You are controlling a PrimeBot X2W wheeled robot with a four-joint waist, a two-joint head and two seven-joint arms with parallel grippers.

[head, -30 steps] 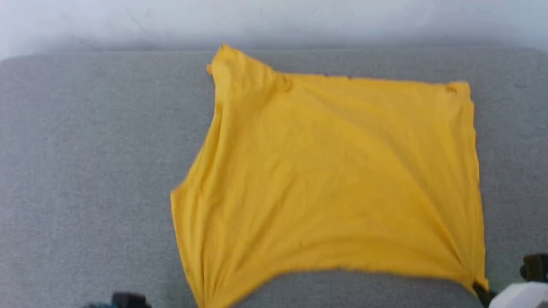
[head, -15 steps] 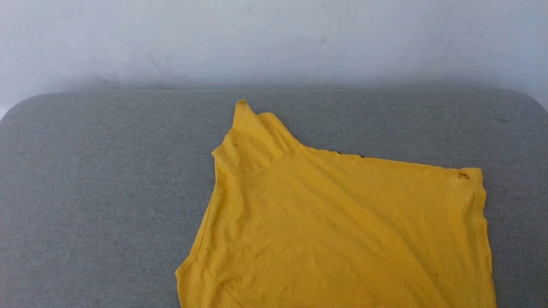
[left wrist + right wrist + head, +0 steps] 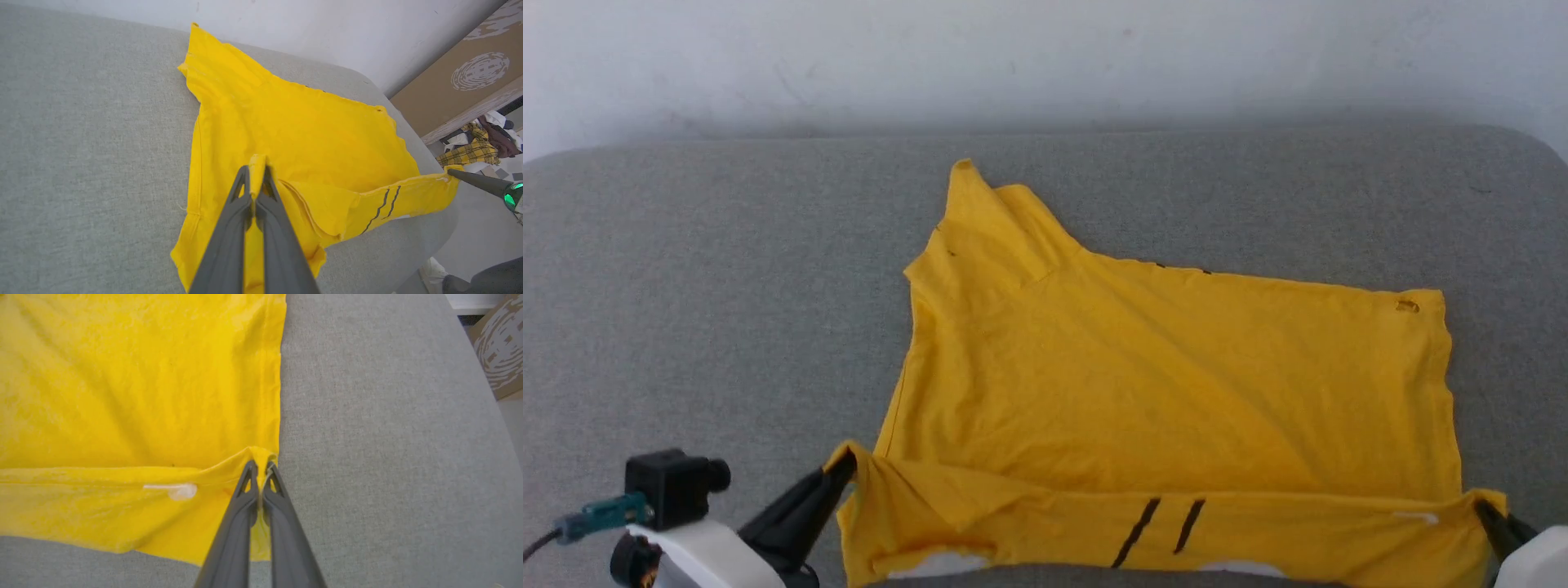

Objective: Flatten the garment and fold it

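The yellow garment (image 3: 1168, 376) lies spread on the grey cushion (image 3: 703, 310), one sleeve pointing to the far left. Its near edge is lifted and turned over, showing two thin black line marks (image 3: 1164, 527) and white patches (image 3: 939, 563). My left gripper (image 3: 843, 467) is shut on the garment's near left corner; the left wrist view shows the cloth pinched between its fingers (image 3: 256, 163). My right gripper (image 3: 1482, 506) is shut on the near right corner, seen close in the right wrist view (image 3: 260, 463). The garment (image 3: 135, 388) stretches between both grippers.
A pale wall (image 3: 1045, 57) runs behind the cushion. In the left wrist view a brown board (image 3: 461, 81) and a pile of clothes (image 3: 478, 143) sit beyond the cushion's right end. Bare cushion (image 3: 388, 437) lies right of the garment.
The head camera has shifted. Both grippers have come up into view with the garment's near corners, and the near edge has turned over, showing black marks and white patches.
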